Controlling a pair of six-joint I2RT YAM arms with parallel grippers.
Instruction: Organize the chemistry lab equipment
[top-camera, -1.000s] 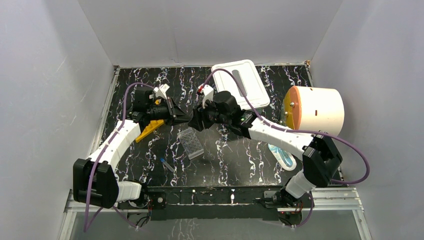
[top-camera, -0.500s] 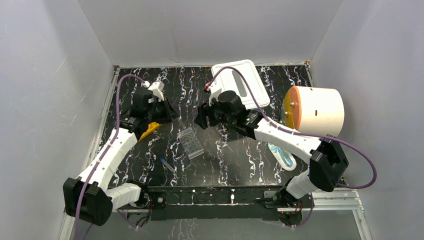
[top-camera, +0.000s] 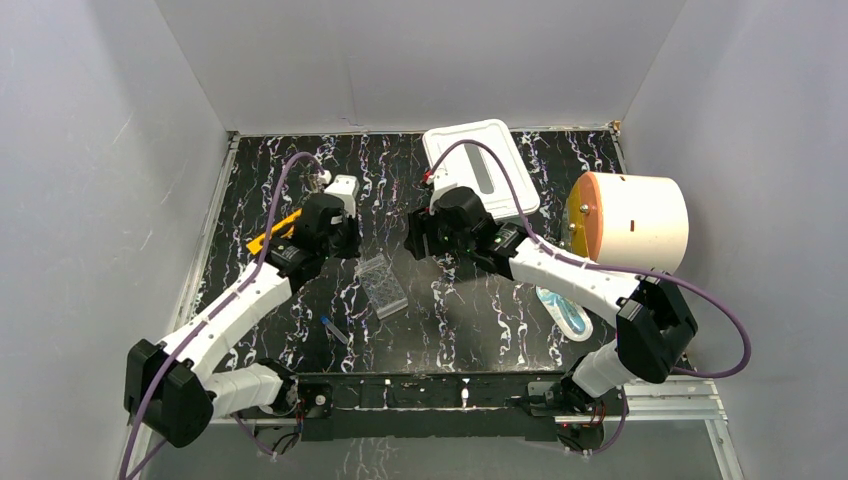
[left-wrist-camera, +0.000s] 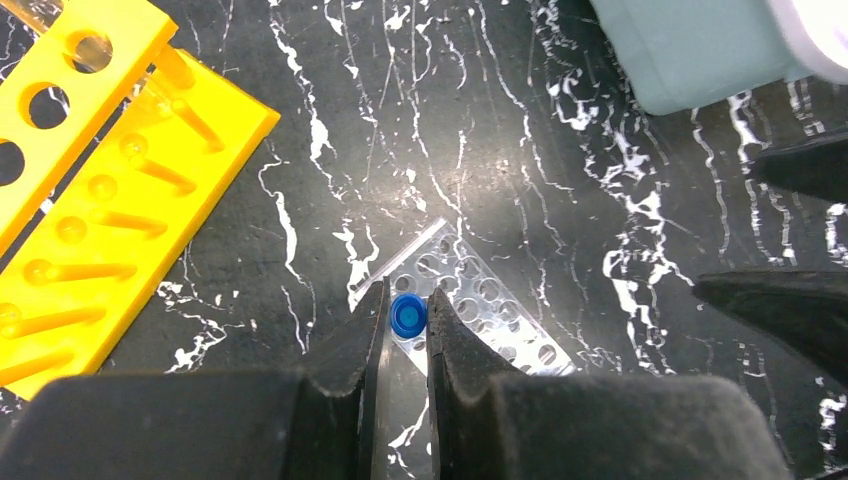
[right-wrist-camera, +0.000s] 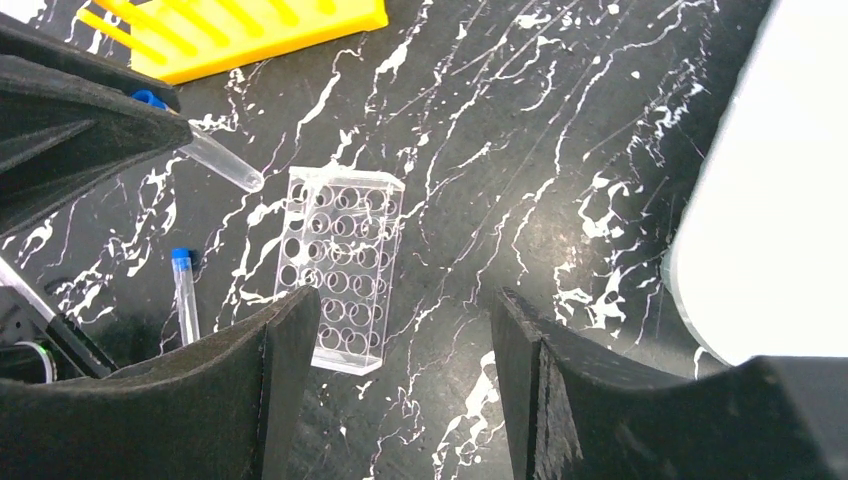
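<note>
The black, white-veined surface carries all items. A large white cylinder with an orange end face stands at its right edge. A white lidded box lies at the far edge, near the centre. The yellow holed test-tube rack lies at the left; in the top view the left arm hides part of it. The clear well plate lies flat near the centre of the surface, between the two arms and nearer the bases than either tool.

The right tool is positioned beside the box. Its fingers stand wide apart and hold nothing.

The left tool is positioned between the rack and the well plate. Its fingers are closed on a blue-capped clear tube, gripping it just below the cap. In the right wrist view the tube's rounded tip points toward a corner of the well plate and ends just short of it.

A second blue-capped tube lies on the surface beside the well plate, on the left arm's side, not touching it.
</note>
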